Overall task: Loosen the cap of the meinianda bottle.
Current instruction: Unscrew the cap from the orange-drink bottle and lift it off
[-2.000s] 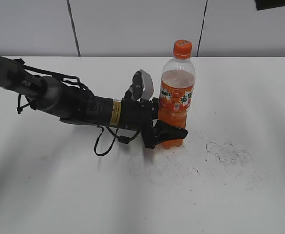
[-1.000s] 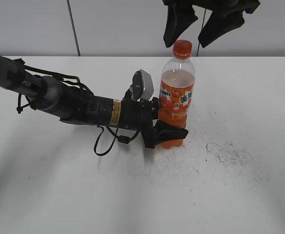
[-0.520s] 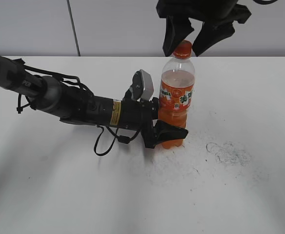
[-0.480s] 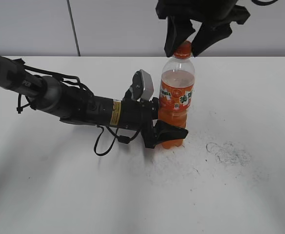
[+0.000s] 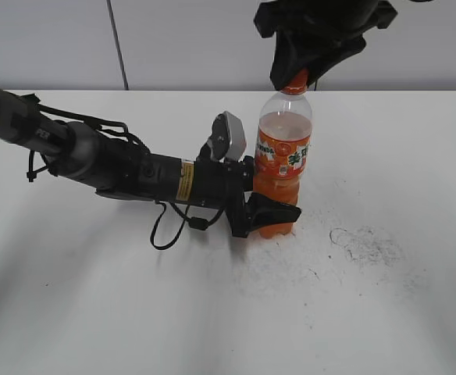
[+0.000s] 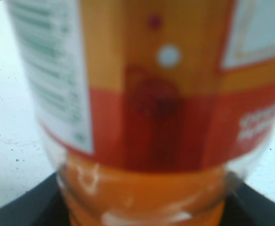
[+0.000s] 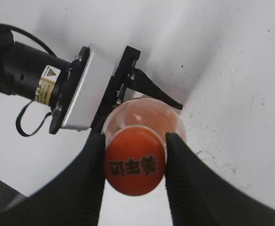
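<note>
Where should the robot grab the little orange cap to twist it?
Grip the cap by its round sides, coming straight down from above, since the bottle stands upright with the cap on top. The right gripper already has a finger on each side, while the left gripper holds the bottle low down.

Clear glossy plastic meinianda bottle (image 5: 284,152), smooth orange plastic cap (image 7: 134,165), matt black jaws, scuffed white counter (image 5: 368,250).
</note>
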Robot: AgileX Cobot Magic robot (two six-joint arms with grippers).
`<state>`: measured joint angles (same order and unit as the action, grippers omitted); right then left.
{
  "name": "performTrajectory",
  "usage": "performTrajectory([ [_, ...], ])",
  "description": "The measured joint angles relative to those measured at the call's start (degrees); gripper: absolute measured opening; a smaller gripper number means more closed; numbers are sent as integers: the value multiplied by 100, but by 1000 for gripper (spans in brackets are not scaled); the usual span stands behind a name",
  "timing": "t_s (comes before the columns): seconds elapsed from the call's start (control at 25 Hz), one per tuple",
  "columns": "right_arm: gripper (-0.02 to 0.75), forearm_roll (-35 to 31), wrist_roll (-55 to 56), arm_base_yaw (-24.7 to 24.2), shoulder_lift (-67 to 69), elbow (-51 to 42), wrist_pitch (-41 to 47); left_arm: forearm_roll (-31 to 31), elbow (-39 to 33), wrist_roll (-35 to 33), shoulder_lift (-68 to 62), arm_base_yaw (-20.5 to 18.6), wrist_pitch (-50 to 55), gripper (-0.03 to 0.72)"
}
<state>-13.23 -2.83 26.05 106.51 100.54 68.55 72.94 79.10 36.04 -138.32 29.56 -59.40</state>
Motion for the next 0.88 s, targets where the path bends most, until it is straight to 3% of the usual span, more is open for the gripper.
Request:
performTrajectory([
  [0.12,270,25,-619,0,0,25,14,1,0,0,0,0,0,501],
  [0.16,270,-6,-1600,0,0,25,29,9,0,-13,0,0,0,501],
  [0.28,270,-72,-3134,0,0,25,47,28,0,-64,0,0,0,501],
  [0.48,270,-102,-4032,0,0,25,68,28,0,-101,0,0,0,501],
  [0.64,290,-107,-3582,0,0,25,73,20,0,-87,0,0,0,501],
  [0.8,467,-45,-1425,0,0,25,31,9,0,-67,0,1,5,501],
  [0.88,503,-41,-562,0,0,25,-17,9,0,-67,0,1,5,501],
])
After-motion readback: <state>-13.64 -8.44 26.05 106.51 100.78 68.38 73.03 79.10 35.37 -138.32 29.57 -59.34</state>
